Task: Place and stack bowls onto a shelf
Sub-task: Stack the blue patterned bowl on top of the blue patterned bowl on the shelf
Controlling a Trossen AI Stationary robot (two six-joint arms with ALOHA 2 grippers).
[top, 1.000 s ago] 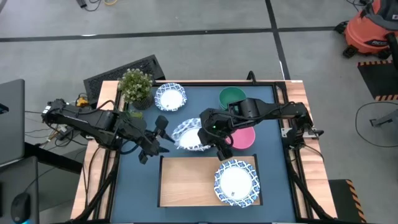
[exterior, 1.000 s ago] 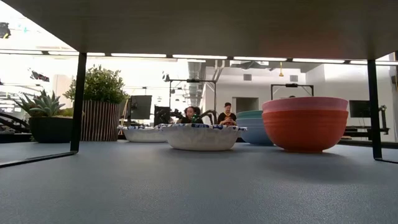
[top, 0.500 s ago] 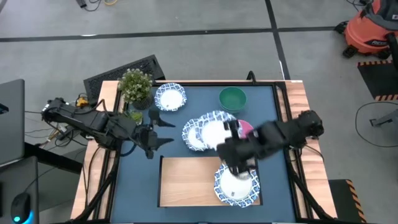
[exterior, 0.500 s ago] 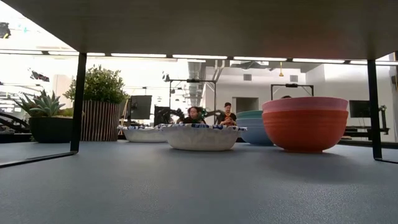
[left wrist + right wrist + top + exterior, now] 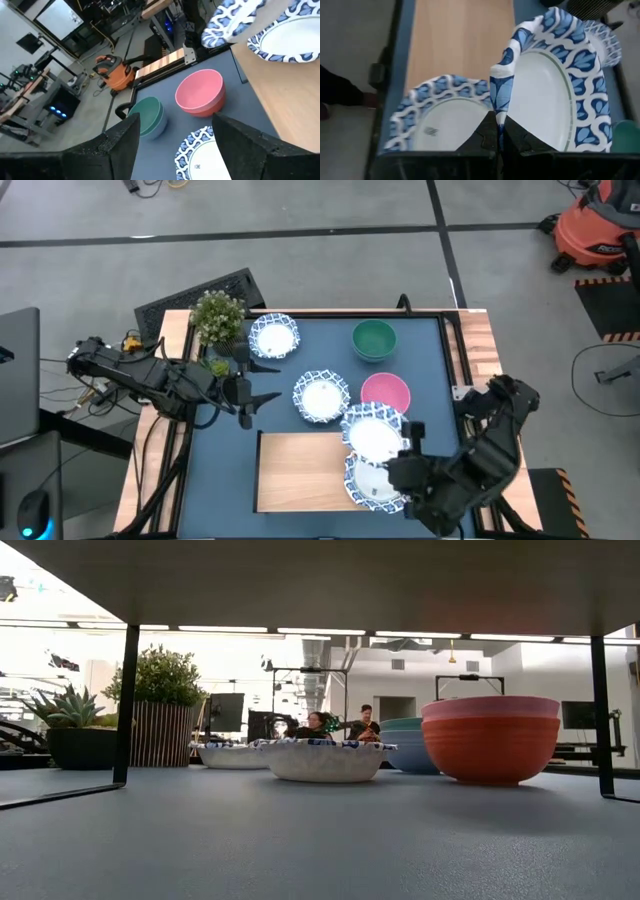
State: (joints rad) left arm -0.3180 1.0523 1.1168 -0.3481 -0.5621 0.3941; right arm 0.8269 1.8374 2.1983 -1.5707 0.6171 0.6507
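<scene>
The right gripper [image 5: 499, 142] is pinched on the rim of a patterned bowl [image 5: 374, 434], holding it tilted just above another patterned bowl [image 5: 372, 481] that sits on the shelf [image 5: 300, 470]. Beside the shelf on the bench [image 5: 300, 370] rest a third patterned bowl [image 5: 320, 397], the pink bowl [image 5: 385, 393] and, farther off, the green bowl [image 5: 374, 340]. The left gripper [image 5: 262, 383], fingers spread and empty, hovers near the third patterned bowl.

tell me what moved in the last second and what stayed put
The right end effector, shut on a patterned bowl's rim, carried it from the table's middle to above the bowl on the shelf. The left end effector opened. The other bowls and plant stayed.
</scene>
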